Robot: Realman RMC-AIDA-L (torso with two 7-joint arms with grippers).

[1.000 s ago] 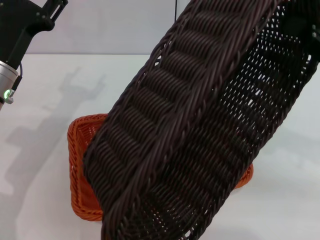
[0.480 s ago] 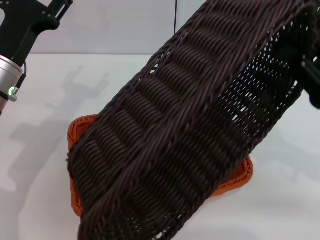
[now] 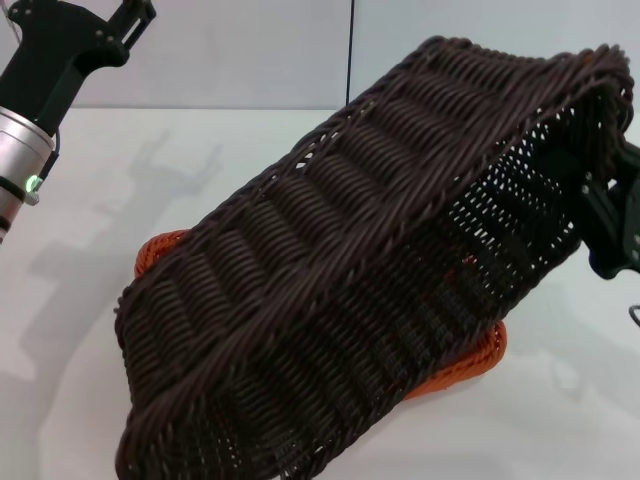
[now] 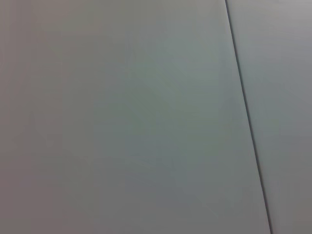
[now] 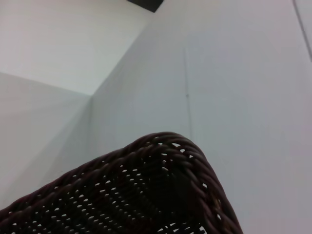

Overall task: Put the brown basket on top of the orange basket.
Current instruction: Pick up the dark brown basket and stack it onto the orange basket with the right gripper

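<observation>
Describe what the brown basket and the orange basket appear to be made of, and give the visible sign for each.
The brown basket: woven wicker or a rattan-like strand, matte dark brown, shown by its ribbed weave, braided rim and see-through sides. The orange basket: seemingly the same weave, bright orange; only edges show.

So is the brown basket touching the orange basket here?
Cannot tell. In the head view the tilted brown basket, held up at its far end by the right gripper, hides most of the orange basket, covering wherever they would meet.

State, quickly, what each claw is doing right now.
Left claw: raised far left, empty; whether open or closed cannot be told.
Right claw: holding the dark brown woven wicker basket by its end.
</observation>
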